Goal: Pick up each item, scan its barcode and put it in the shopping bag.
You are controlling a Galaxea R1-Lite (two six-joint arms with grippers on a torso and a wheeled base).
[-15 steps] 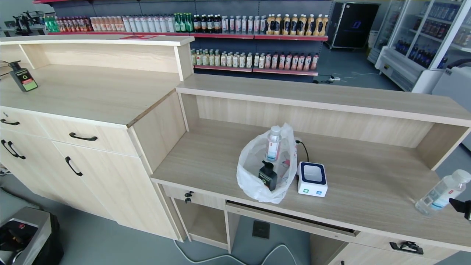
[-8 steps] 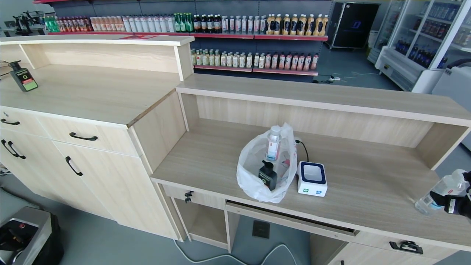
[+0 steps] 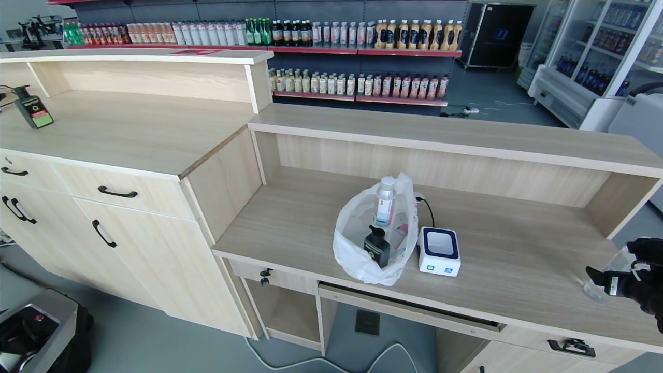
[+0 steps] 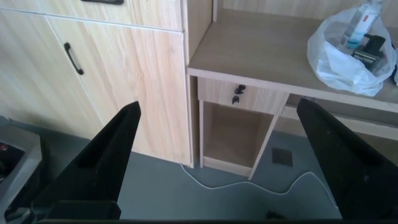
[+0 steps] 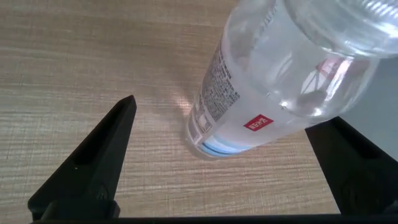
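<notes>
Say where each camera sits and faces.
Head view: on the head, facing forward and down over the counter, shopping bag and scanner; right gripper at its edge.
Left wrist view: low, facing the counter's front past the open left gripper.
Right wrist view: facing down at the water bottle between open jaws.
Shared: shopping bag (head, left wrist); water bottle (head, right wrist).

This is a shop, a small grocery or convenience store. Red-edged shelves (image 3: 362,52) along the back wall carry rows of bottled drinks (image 3: 414,35) lined up by kind. Glass-door refrigerators (image 3: 590,57) holding more bottles stand at the right. In front runs a pale wooden checkout tabletop (image 3: 518,254). On it a white barcode scanner (image 3: 439,251) sits just beside an open plastic shopping bag (image 3: 352,248). A black pump bottle rests on the higher counter at the left.
</notes>
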